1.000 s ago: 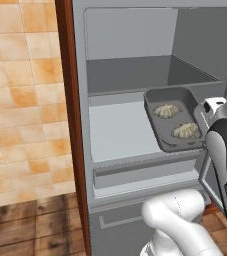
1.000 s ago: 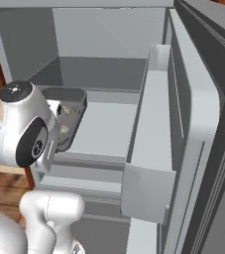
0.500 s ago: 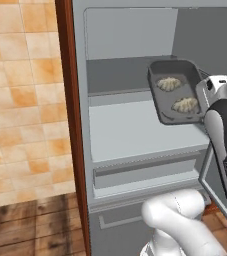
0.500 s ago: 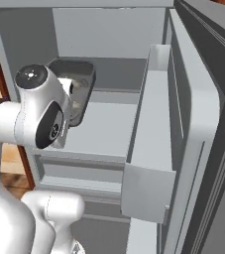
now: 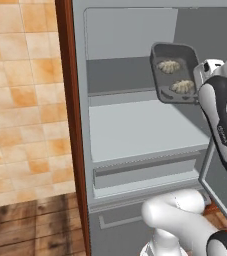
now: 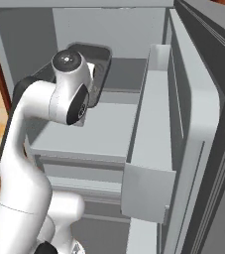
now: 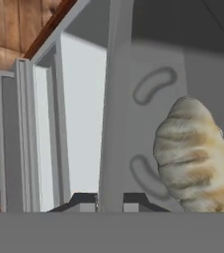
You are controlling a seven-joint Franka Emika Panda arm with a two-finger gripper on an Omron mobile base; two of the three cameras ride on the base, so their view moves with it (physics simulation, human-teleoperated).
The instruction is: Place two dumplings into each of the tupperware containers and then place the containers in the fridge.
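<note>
Now gripper [image 7: 109,201] pinching dark tray [image 5: 174,72] rim; 2 dumplings [image 5: 170,66] inside.

Two base views flanking the arm, sharing the fridge [image 5: 135,135] interior, hand view close, perhaps rolled

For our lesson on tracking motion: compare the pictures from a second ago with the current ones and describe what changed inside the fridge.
The gripper, shut on the dark grey container's rim, has lifted it from just above the lower shelf up towards the shelf above. Both dumplings stayed inside it. The fridge and its open door are unchanged.
</note>
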